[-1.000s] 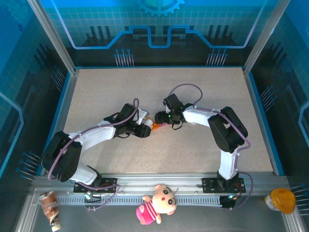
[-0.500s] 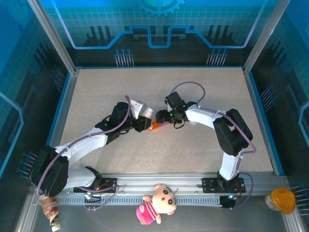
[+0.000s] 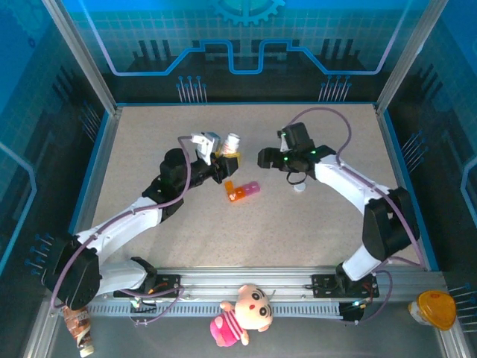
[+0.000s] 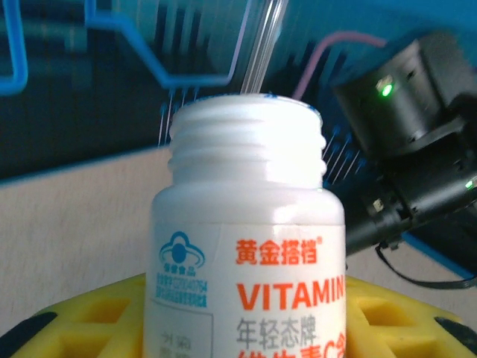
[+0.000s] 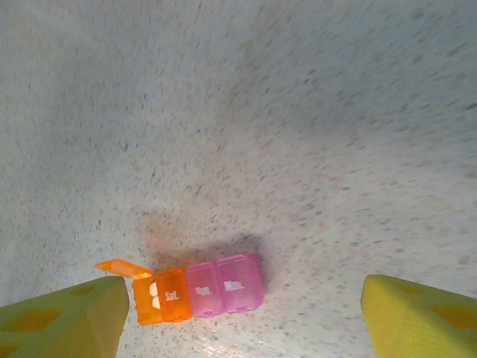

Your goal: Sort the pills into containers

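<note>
Item one, left gripper (image 3: 226, 156): clamped on the bottle (image 4: 250, 246); its yellow fingers (image 4: 82, 317) press on either side of the bottle body; the bottle is white with orange lettering; the neck is uncapped and its threads are bare; what is inside cannot be told. In the top view the bottle is held over the table (image 3: 149, 134), just beyond the containers (image 5: 197, 292) and apart from them.

Item two, right gripper (image 3: 262, 159): jaws wide, nothing between them; in its wrist view the two yellow fingers sit at the lower corners with the containers on the table between and beyond them; no contact with anything.

Item three, containers: lying flat near mid-table, between the two grippers and nearer the arm bases than either; touched by neither. The orange compartment at one end has its lid raised; white pills (image 5: 153, 292) show inside it; the two pink compartments joined to it are shut.

Item four: a small white disc (image 3: 299, 187) lies on the table just beside the right arm, well apart from the containers; whether it is the bottle's cap cannot be told.
</note>
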`<state>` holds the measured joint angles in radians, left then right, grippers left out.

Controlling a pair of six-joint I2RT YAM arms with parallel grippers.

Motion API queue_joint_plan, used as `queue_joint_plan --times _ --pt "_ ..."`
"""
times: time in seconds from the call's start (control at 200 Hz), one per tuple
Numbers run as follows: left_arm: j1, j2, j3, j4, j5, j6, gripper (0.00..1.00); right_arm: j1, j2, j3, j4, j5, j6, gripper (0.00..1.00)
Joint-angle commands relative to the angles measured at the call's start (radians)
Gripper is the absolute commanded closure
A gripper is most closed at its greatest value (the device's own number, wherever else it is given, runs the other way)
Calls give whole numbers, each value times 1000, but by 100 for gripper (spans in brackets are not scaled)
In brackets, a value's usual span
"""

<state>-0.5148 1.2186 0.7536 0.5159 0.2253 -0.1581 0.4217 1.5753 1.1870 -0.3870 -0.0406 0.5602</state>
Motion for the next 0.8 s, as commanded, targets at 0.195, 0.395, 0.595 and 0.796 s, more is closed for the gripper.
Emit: queue_joint_plan --times 0.195,0.395,0.595,0.796 --pt "-24 110 -11 608 121 111 100 -192 -131 -149 -90 -2 -63 18" --pt "-29 222 -21 863 147 102 100 -249 -118 -193 -115 -13 -98 18" --pt "-37 233 -25 876 144 88 100 -251 -32 -166 -151 -11 -137 19" --pt "-42 170 -66 774 136 133 100 -245 83 -96 -194 14 -170 22"
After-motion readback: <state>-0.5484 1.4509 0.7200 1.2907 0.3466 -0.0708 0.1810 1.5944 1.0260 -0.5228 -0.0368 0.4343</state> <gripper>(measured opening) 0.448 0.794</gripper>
